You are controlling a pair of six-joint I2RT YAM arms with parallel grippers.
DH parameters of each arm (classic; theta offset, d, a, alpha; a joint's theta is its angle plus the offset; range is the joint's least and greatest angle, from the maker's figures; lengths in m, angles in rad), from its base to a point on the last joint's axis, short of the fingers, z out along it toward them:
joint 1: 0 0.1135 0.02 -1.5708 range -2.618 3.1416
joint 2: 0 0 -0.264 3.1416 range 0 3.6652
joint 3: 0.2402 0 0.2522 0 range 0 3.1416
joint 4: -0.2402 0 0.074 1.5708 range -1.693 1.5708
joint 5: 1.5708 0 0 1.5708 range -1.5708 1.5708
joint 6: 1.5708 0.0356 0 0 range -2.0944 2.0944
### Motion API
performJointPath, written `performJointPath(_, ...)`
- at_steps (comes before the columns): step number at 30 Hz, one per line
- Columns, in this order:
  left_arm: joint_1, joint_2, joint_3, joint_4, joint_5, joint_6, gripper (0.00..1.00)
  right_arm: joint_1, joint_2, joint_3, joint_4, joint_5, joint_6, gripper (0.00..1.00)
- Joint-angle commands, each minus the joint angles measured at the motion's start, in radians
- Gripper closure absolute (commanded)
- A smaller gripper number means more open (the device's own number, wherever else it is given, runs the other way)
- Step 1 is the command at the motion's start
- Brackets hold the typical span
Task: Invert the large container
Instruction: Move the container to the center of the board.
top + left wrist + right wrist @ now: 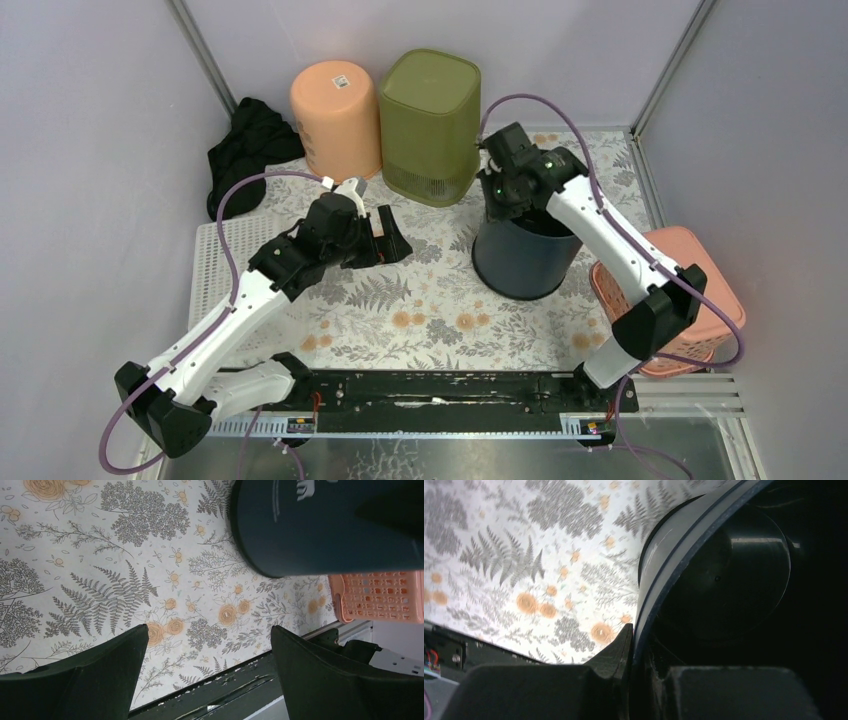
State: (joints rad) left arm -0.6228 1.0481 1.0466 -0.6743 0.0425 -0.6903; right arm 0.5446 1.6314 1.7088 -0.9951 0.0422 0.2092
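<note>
The large dark navy container stands upright, mouth up, on the floral mat right of centre. My right gripper is shut on its far-left rim. In the right wrist view one finger lies outside the rim and the other inside the dark interior, with the right gripper pinching the wall. My left gripper is open and empty, hovering over the mat to the left of the container. The left wrist view shows the left gripper with wide-apart fingers and the container's side at the top right.
An olive-green bin and a peach bin stand bottom-up at the back. A black cloth lies at the back left. A pink basket sits off the mat's right edge, also seen in the left wrist view.
</note>
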Motion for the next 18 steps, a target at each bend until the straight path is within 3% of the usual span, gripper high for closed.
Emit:
performJointPath(1,-0.010,-0.001,0.036,0.022,-0.046,0.001,0.00,0.100,-0.102,-0.066,0.089,-0.011,0.066,0.96)
performJointPath(8,-0.009,-0.013,0.054,-0.002,-0.065,0.003,0.00,0.305,-0.103,-0.135,0.129,0.058,0.105,0.94)
performJointPath(18,-0.010,-0.053,0.072,-0.052,-0.106,-0.002,0.00,0.516,-0.054,-0.077,0.138,0.134,0.141,0.90)
